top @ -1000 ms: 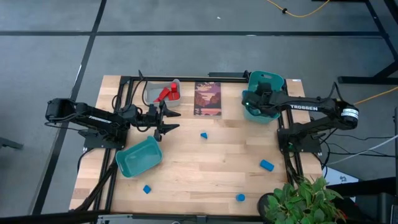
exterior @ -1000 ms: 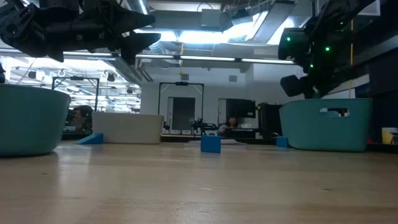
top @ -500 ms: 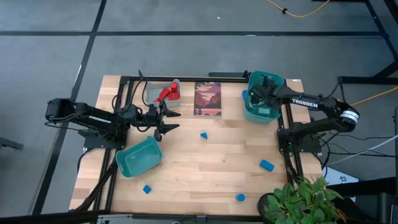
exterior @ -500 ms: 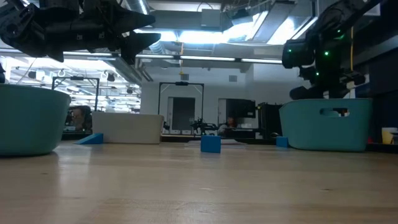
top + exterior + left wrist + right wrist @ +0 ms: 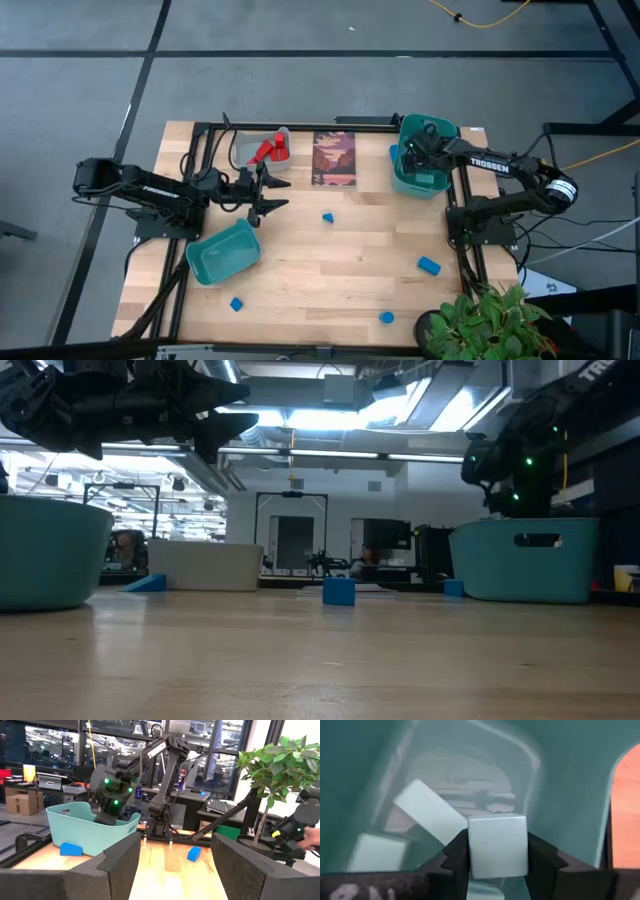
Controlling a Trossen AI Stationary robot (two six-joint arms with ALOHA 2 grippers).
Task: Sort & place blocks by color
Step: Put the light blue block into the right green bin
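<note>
Blocks: a pale cyan cube (image 5: 498, 845) is pinched between the right gripper (image 5: 498, 857) fingers, held down inside the teal bin (image 5: 402, 176) at the desk's far right corner; more pale blocks (image 5: 430, 810) lie on that bin's floor below it. In the high view the right gripper (image 5: 418, 140) sits over that bin's opening. Loose blue blocks on the desk (image 5: 330, 270): one near the middle (image 5: 327, 216), one toward the right edge (image 5: 429, 265), one at the near edge (image 5: 386, 317), one near the front left (image 5: 236, 303), and one just beside the far-right teal bin (image 5: 393, 152). Red blocks (image 5: 266, 150) sit in the grey bin (image 5: 243, 150) at the far left. The left gripper (image 5: 272, 193) hovers with fingers spread, between the grey bin and a second teal bin (image 5: 224, 251) at the front left. A dark picture card (image 5: 334, 158) lies flat between the grey bin and the far-right teal bin. A potted plant (image 5: 480, 320) stands at the near right corner.
</note>
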